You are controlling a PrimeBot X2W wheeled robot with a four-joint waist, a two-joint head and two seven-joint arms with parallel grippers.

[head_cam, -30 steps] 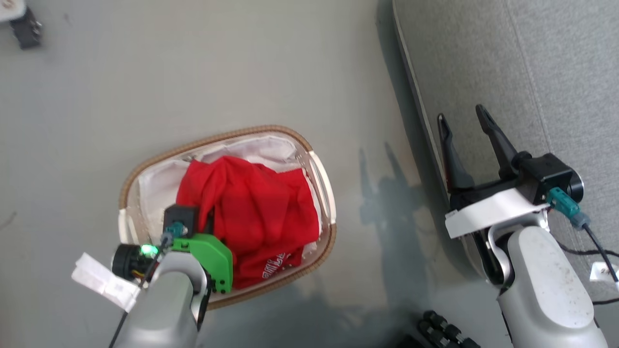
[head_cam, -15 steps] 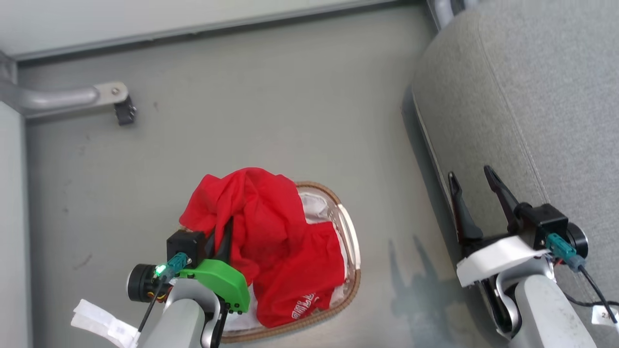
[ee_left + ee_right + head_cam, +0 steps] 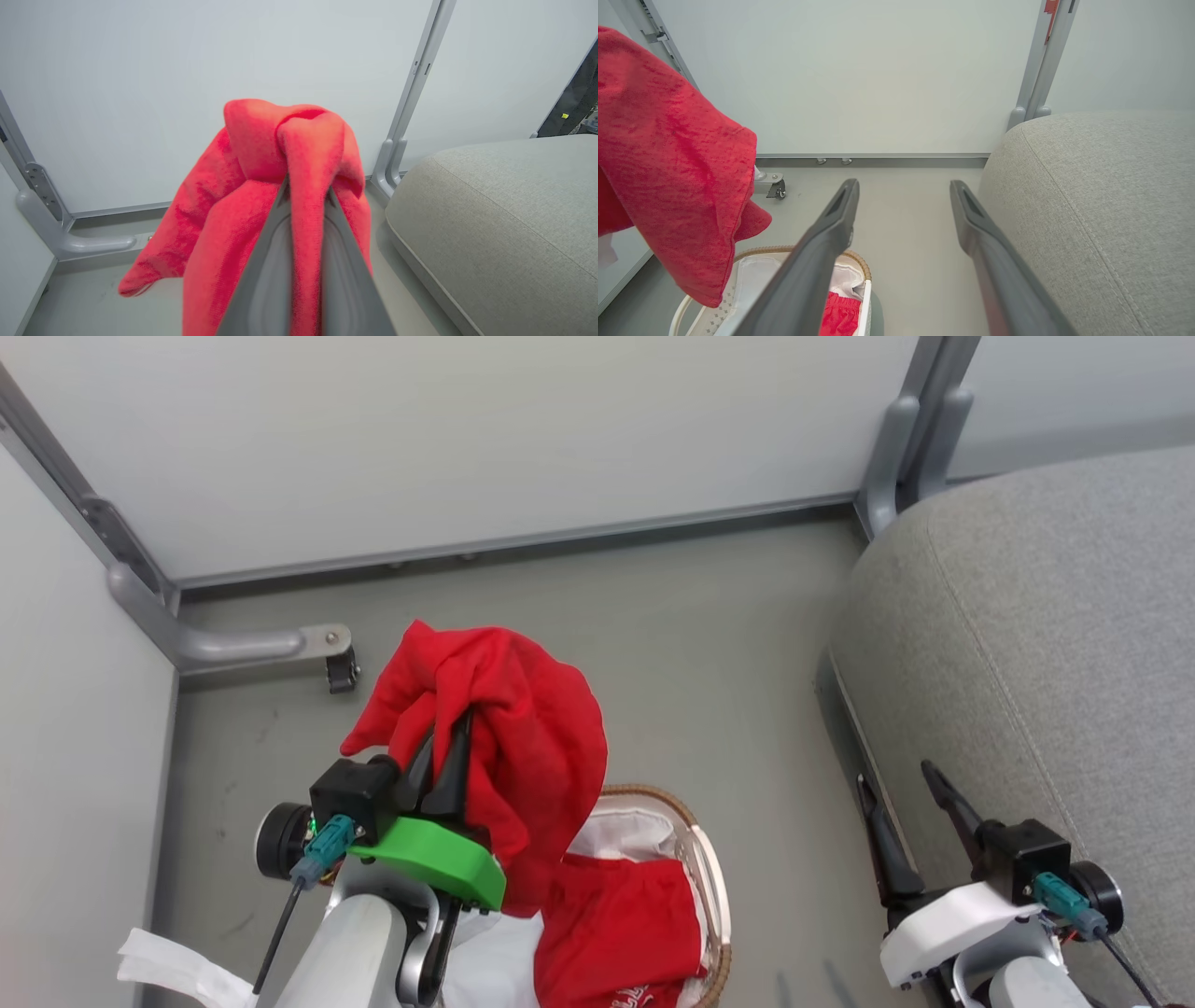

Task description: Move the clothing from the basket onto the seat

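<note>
Basket (image 3: 711, 887) holds red garment (image 3: 616, 933), white lettering unreadable; above basket, L gripper (image 3: 450, 726) pinches 2nd garment (image 3: 541, 728); R gripper (image 3: 893, 773) fingers apart, empty.

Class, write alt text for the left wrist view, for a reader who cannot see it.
The left claw is shut on a bright red soft fabric garment that drapes down both sides. A large rounded grey upholstered seat lies at right, a pale wall panel behind.

White print on red garment (image 3: 621, 933) in basket (image 3: 653, 791): cut off, unreadable. Nothing else legible.
</note>
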